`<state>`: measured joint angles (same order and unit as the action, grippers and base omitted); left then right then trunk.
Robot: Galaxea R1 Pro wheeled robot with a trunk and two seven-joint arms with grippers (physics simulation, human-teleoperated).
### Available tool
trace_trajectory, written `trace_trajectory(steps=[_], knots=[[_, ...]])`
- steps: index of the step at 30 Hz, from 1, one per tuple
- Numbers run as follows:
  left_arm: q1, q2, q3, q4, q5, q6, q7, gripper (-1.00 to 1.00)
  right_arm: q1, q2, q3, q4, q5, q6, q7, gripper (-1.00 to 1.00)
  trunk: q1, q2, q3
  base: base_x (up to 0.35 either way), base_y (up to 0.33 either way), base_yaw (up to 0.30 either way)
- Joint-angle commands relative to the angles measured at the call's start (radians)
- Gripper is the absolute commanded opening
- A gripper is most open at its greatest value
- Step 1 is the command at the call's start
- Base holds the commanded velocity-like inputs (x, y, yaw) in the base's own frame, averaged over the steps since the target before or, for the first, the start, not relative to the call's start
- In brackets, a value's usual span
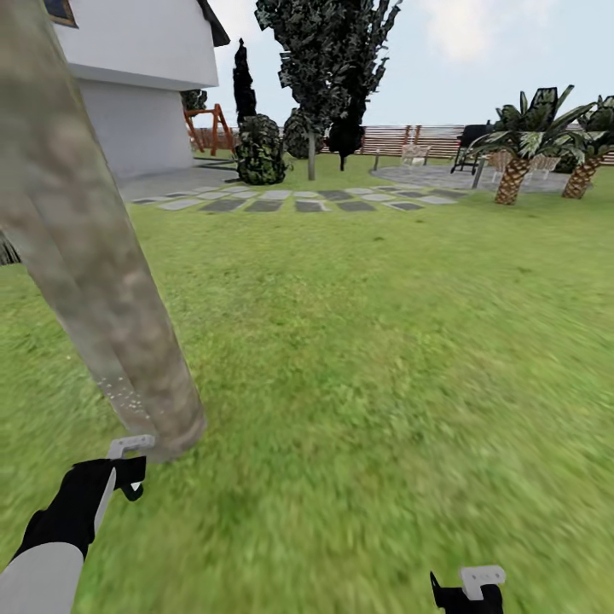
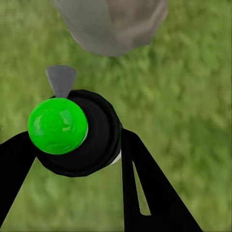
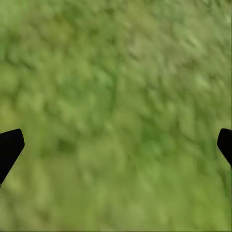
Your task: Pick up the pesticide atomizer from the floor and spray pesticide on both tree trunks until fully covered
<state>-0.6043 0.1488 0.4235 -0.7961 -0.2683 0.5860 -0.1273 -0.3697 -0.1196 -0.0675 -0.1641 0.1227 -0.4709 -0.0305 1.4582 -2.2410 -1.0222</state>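
In the head view a thick tree trunk (image 1: 94, 281) of mottled grey-brown bark slants across the left side of the frame, from the upper left corner down to its foot on the lawn (image 1: 384, 358) at lower left. A scatter of tiny white specks — the pesticide (image 1: 124, 394) — clings to the bark low on the trunk. Just below the foot of the trunk, the left gripper (image 1: 128, 465) points at it from the lower left corner.

The left wrist view shows the fingers (image 2: 154, 188) of that gripper closed around the pesticide atomizer (image 2: 79, 133), a round dark body with a bright green ball on it and a grey nozzle aimed toward the base of the trunk (image 2: 113, 24), which is near but apart.

The right gripper (image 1: 469, 588) sits at the bottom edge, right of centre, over bare grass — in its wrist view the two black fingertips (image 3: 9, 147) stand at opposite edges of the frame, spread wide with nothing between them.

Far back, in the upper part of the head view, stand a white house (image 1: 141, 77), a dark tall tree (image 1: 328, 68), stepping stones (image 1: 290, 200), palms (image 1: 524, 141) and a slatted fence (image 1: 401, 136).
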Motion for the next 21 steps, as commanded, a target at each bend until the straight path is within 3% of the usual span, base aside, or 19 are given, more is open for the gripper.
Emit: trace_trajectory(steps=[1,17,21], knots=[[0.0,0.0,0.0,0.0,0.0,0.0,0.0,-1.0,0.0,0.0,0.0,0.0,0.0,0.0,0.0,1.0,0.0,0.0,0.0,0.179,-0.227,0.098],[0.0,-0.001,0.0,0.0,0.0,0.0,0.0,-1.0,0.0,0.0,0.0,0.0,0.0,0.0,0.0,1.0,0.0,0.0,0.0,0.16,-0.241,0.006],[0.0,0.0,0.001,0.0,-0.001,0.0,0.0,-1.0,0.0,0.0,0.0,0.0,0.0,0.0,0.0,1.0,0.0,0.0,0.0,0.164,-0.242,0.149]])
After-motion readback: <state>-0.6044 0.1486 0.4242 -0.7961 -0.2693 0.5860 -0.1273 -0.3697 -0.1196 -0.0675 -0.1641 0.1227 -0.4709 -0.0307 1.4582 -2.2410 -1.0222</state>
